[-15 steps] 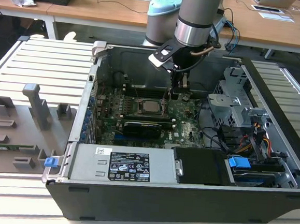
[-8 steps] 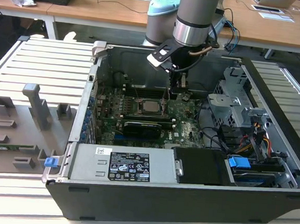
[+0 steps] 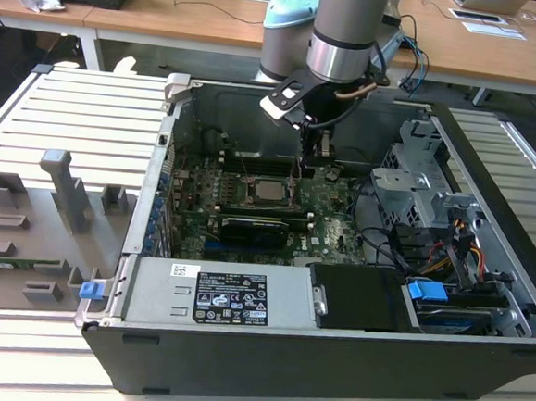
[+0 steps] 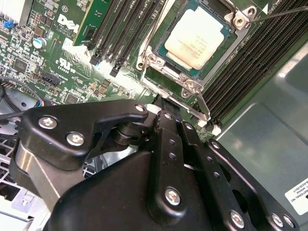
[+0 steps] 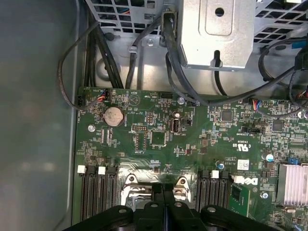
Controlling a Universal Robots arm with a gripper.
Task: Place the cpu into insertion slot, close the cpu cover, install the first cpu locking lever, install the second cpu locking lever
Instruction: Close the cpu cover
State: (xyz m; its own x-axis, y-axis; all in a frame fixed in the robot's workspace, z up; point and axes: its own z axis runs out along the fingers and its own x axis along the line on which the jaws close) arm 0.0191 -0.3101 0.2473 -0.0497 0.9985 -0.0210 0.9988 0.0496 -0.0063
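Cpu (image 4: 196, 37) seated under lowered cover (image 4: 188, 84); claw (image 5: 163, 190) clenched just beside cover. Cover judged thin, stiff, springy: press its rim.

You're looking at the case (image 3: 329, 363) lying open on the table (image 3: 62, 101), with the board (image 3: 331, 229) lying inside it. The cpu (image 4: 197, 36) is sitting in the slot (image 3: 249, 179) near the board's middle, the cover (image 4: 190, 83) lying down around it. Memory slots (image 5: 98, 195) are flanking it on both sides. In the exterior view a card (image 3: 257, 227) is sitting just in front of the slot, the power supply (image 3: 223, 295) is lying along the near wall, and the drive cage (image 3: 417, 189) is standing at the exterior view's right. The end effector (image 3: 313, 158) is hanging just beside the slot, on the cage's side.
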